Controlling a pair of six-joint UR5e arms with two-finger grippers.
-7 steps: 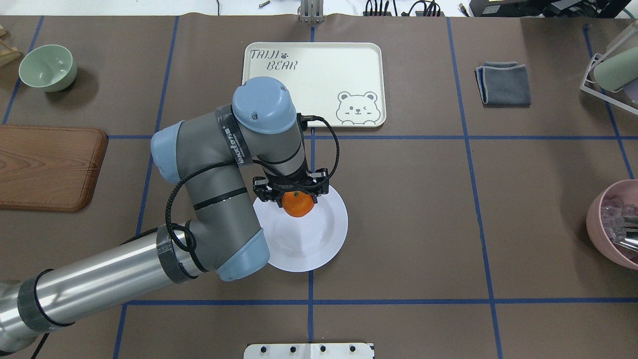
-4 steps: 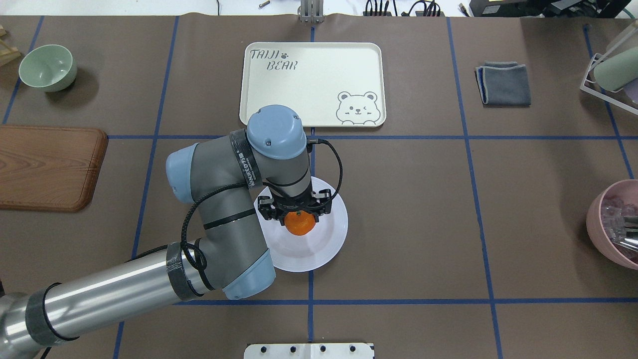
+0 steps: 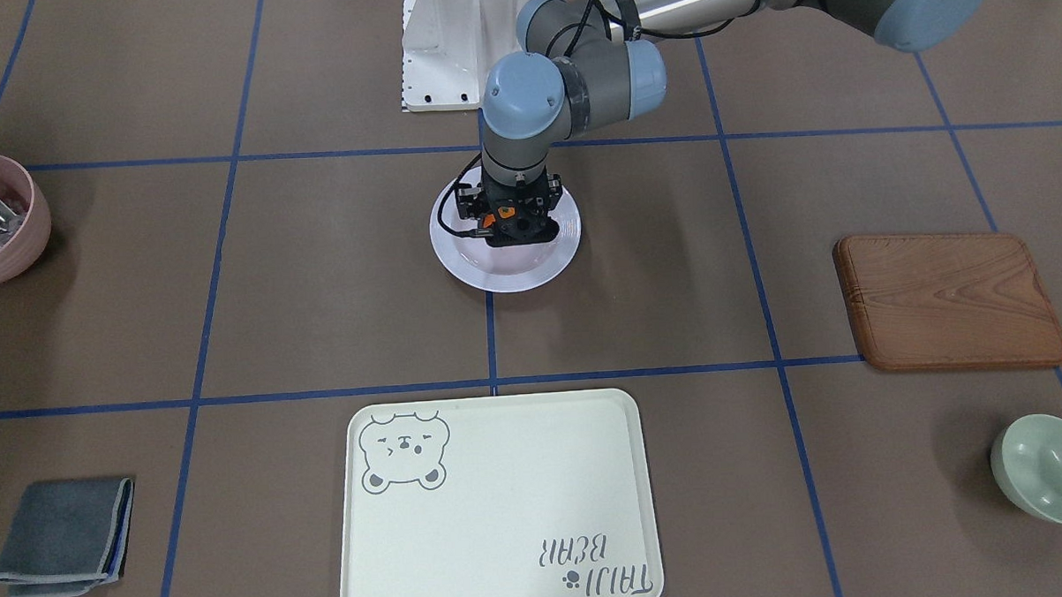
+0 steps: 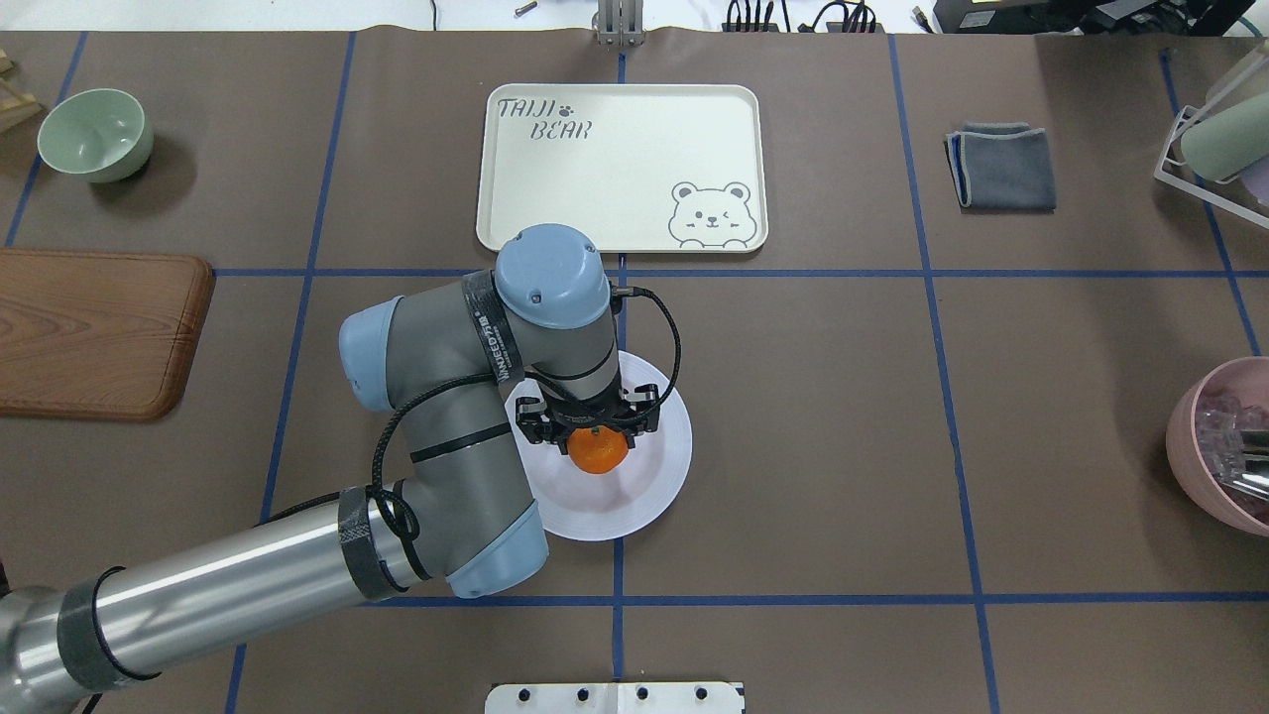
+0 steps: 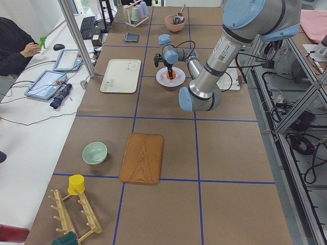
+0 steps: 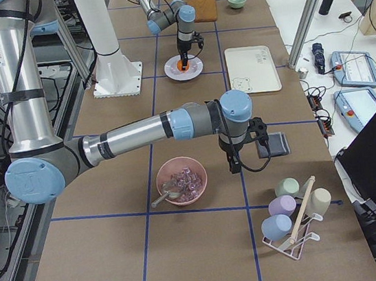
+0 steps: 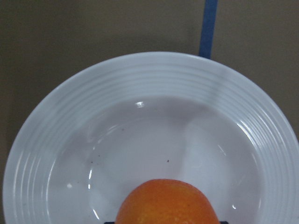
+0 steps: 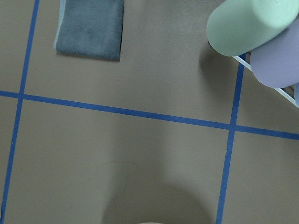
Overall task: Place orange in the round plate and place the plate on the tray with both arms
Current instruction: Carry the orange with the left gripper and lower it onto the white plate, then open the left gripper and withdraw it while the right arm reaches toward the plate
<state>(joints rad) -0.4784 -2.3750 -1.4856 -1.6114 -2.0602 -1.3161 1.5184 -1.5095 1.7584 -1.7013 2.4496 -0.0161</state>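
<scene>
The orange (image 4: 598, 453) is clamped in my left gripper (image 4: 593, 439), which is shut on it and points straight down into the round plate (image 4: 656, 478). In the left wrist view the orange (image 7: 167, 203) hangs low over the plate's white ribbed hollow (image 7: 154, 79); whether it touches the bottom I cannot tell. The tray (image 4: 634, 149) lies bare beyond the plate, and in the front-facing view the tray (image 3: 503, 511) is nearest the camera. My right gripper (image 6: 234, 168) shows only in the exterior right view, near the pink bowl, so I cannot tell whether it is open or closed.
A pale green bowl (image 4: 95, 134) and a brown wooden board (image 4: 94, 332) sit at the left. A folded grey cloth (image 4: 1001, 166) lies right of the tray. A pink bowl (image 4: 1224, 446) with cutlery and a cup rack (image 4: 1214, 139) are at the right edge.
My left arm has carried the orange from the plate's far rim toward its middle and lower. The plate and tray have not moved.
</scene>
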